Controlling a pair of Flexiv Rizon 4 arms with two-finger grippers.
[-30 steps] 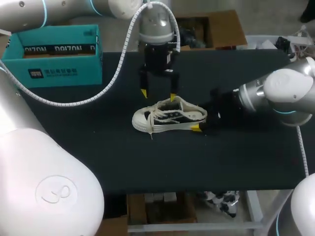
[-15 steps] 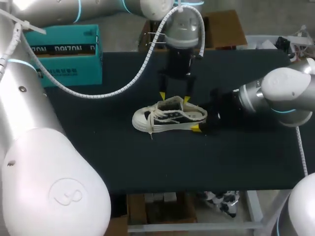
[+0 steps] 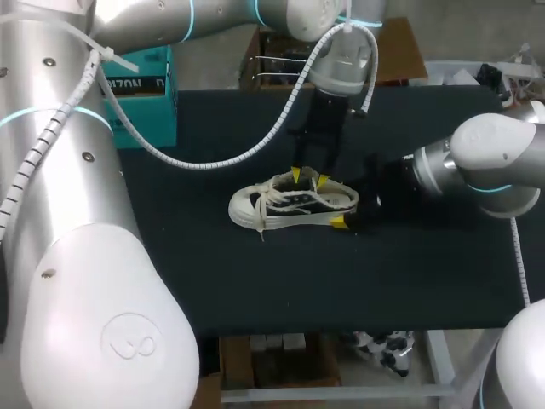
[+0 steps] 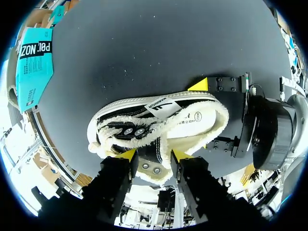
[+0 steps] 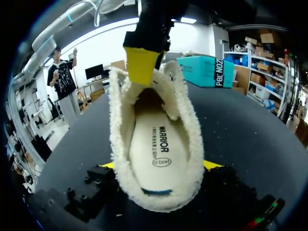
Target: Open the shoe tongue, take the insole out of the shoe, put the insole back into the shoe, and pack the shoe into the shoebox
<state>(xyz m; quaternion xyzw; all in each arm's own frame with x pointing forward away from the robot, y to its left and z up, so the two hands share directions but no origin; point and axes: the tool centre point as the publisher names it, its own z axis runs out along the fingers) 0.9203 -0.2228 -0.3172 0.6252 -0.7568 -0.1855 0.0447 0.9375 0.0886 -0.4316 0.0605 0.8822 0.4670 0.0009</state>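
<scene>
Pinching heel of fleece-lined shoe [image 3: 294, 204], right claw [image 5: 160, 166]; left claw [image 4: 154, 155] above it, grip unclear

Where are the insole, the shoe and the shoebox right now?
insole [image 5: 156, 149]: right wrist view, middle of its footbed.
shoe [image 3: 283, 203]: head view, its laced upper.
shoebox [image 3: 153, 102]: head view, its teal front wall.

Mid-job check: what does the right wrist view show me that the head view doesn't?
The right wrist view, not the head view: the insole lying inside the shoe, framed by its fleece lining, and the right gripper with a yellow tip against each side of the heel.
The head view, not the right wrist view: the shoe's laces and toe cap from the side, and both arms coming in.
Both: the shoe, the left gripper at the tongue, and the teal shoebox.
</scene>
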